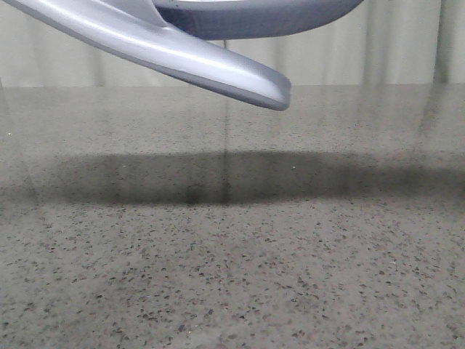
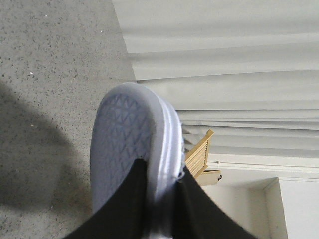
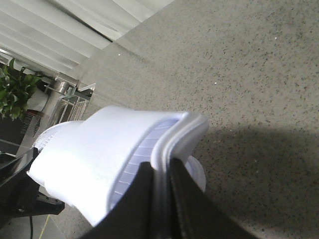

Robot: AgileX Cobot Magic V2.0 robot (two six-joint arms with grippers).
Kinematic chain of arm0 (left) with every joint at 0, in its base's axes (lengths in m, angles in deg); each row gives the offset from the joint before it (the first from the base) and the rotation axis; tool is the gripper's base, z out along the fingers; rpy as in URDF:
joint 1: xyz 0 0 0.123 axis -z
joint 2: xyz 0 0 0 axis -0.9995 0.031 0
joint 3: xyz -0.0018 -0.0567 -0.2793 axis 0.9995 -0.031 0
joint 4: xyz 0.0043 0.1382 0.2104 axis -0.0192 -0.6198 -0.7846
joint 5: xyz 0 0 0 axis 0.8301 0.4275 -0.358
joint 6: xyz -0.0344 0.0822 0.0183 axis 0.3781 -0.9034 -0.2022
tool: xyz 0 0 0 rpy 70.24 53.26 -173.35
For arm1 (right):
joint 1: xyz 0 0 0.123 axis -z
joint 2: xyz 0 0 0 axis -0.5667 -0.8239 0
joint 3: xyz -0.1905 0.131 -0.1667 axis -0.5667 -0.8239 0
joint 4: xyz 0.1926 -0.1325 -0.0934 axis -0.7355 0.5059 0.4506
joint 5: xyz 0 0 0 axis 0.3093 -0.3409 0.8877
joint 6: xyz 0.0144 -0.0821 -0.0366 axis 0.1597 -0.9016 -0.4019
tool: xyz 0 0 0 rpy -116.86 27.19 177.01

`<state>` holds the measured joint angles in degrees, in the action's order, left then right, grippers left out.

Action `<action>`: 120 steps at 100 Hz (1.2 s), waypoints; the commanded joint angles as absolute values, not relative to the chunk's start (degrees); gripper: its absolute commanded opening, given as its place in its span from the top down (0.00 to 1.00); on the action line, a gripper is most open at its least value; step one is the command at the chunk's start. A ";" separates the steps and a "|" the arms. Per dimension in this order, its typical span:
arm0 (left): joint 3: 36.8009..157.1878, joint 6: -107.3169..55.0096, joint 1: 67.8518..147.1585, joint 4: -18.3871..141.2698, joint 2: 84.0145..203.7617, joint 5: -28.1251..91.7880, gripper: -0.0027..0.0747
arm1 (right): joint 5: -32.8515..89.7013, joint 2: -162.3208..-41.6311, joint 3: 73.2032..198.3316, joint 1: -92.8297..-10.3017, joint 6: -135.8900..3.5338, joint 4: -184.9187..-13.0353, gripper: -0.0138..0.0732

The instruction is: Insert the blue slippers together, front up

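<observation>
blue slippers [image 1: 218, 69] held above speckled table [image 1: 232, 276], curtain [image 1: 407, 51] behind

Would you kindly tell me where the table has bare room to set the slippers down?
The whole speckled table visible in the front view is bare, from the near edge to the curtain. The only crowding is overhead at upper left, where the blue slippers hang, casting a shadow band across the middle.

Speckled grey table [image 1: 232, 276]; pleated pale curtain [image 2: 224, 59]; wooden chair [image 2: 199, 154]; green plant [image 3: 15, 89].
</observation>
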<state>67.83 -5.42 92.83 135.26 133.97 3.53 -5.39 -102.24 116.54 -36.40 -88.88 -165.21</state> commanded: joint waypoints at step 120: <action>69.92 -7.51 96.36 141.51 133.81 -6.56 0.93 | -1.38 -101.68 118.38 -37.24 -106.26 -169.31 0.78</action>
